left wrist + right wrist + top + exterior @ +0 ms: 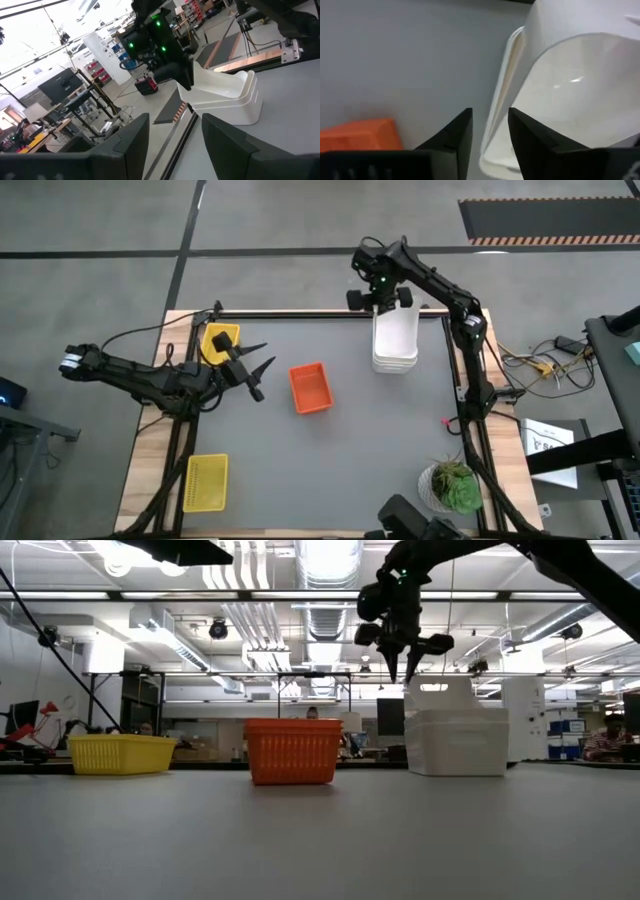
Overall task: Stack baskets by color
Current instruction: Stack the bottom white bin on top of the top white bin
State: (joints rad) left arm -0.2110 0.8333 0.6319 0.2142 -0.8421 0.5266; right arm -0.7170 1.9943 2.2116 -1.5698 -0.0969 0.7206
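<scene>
On the near side of the worktop (pixel 350 460) we find one yellow basket (pixel 206 482) by the left edge, with an orange basket (pixel 309 387) farther in at mid-table. Our left claw (pixel 258 370) waits beside a second yellow basket (pixel 220 341), fingers partly open. At the far edge, our right claw (pixel 402 668) hovers over the white stack (pixel 395 340), fingers slightly parted, the top bin's rim between them.
</scene>
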